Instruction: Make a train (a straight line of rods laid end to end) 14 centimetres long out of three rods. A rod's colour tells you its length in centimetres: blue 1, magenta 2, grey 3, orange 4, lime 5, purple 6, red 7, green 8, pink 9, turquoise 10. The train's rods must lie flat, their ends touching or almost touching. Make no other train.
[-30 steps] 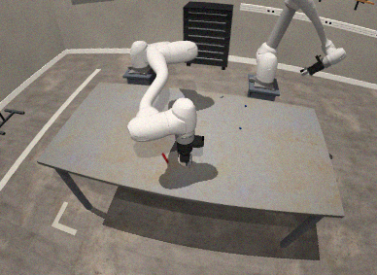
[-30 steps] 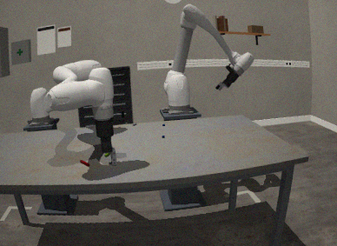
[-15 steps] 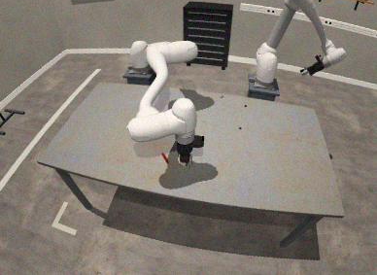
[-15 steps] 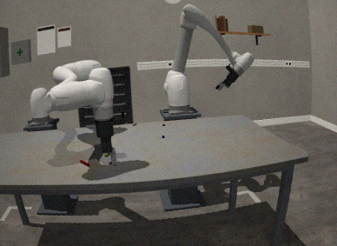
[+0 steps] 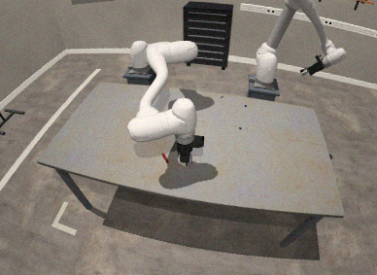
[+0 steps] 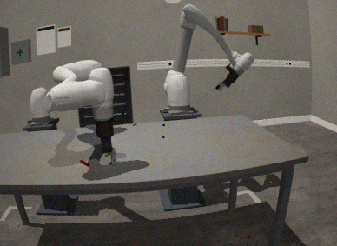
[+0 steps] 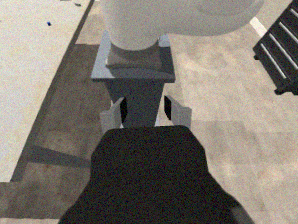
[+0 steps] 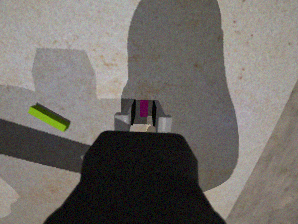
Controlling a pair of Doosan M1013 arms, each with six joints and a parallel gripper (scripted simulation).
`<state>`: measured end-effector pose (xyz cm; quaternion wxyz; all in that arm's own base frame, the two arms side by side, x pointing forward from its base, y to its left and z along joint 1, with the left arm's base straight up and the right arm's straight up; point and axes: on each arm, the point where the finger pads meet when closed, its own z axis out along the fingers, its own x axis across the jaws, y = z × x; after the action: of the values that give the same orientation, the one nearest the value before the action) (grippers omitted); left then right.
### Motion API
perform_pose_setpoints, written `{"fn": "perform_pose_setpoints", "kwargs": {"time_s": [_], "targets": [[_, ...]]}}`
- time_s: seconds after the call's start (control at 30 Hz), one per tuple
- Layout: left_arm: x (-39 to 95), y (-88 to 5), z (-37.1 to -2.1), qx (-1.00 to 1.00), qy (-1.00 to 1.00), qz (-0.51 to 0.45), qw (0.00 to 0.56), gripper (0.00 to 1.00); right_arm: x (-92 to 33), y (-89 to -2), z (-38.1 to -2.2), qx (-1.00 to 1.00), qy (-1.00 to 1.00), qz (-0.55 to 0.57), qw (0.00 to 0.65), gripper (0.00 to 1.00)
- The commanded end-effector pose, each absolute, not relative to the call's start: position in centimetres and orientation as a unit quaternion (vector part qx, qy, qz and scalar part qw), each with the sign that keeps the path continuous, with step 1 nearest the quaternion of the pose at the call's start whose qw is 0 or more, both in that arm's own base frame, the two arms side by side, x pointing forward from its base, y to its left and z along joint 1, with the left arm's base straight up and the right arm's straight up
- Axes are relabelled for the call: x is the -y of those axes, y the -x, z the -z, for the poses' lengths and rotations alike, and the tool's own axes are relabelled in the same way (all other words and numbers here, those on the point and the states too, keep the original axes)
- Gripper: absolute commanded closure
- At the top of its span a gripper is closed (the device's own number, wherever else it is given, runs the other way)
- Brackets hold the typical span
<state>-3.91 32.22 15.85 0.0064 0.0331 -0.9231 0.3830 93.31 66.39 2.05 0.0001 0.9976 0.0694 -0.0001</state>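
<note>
A magenta rod [image 8: 144, 106] lies between the spread fingertips of my right gripper [image 5: 186, 162] [image 6: 111, 159] [image 8: 144, 107], low over the table. A gap shows on each side of the rod, so the gripper is partly open and not shut on it. A lime rod [image 8: 49, 118] [image 6: 107, 155] lies flat, to the left in the right wrist view, apart from the magenta rod. A red rod [image 5: 165, 157] [image 6: 84, 162] lies near the right gripper. My left gripper [image 5: 304, 71] [image 6: 220, 86] [image 7: 145, 104] is wide open and empty, raised off the table. No rods are seen end to end.
Two small blue rods [image 5: 245, 106] [image 5: 240, 128] [image 6: 163, 125] [image 6: 163, 136] lie apart from each other on the table [image 5: 272, 161]. A small greyish piece [image 5: 222, 96] [image 6: 135, 124] lies near the back edge. The right arm spans the table from its back edge.
</note>
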Motion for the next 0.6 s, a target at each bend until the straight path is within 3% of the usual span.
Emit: {"fn": "perform_pose_setpoints", "kwargs": {"time_s": [0.0,0.27,0.3,0.57], "targets": [[-32.24,3.92,-15.88,0.923,-0.033,-0.383,0.007,0.0,-66.41,-93.35,-2.28,-0.069,-0.998,-0.001,0.0,0.46],[-32.24,3.92,-15.88,0.923,-0.033,-0.383,0.007,0.0,-66.41,-93.35,-2.28,-0.069,-0.998,-0.001,0.0,0.46],[-32.24,3.92,-15.88,0.923,-0.033,-0.383,0.007,0.0,-66.41,-93.35,-2.28,-0.069,-0.998,-0.001,0.0,0.76],[-32.24,3.92,-15.88,0.923,-0.033,-0.383,0.007,0.0,-66.41,-93.35,-2.28,-0.069,-0.998,-0.001,0.0,0.76]]}}
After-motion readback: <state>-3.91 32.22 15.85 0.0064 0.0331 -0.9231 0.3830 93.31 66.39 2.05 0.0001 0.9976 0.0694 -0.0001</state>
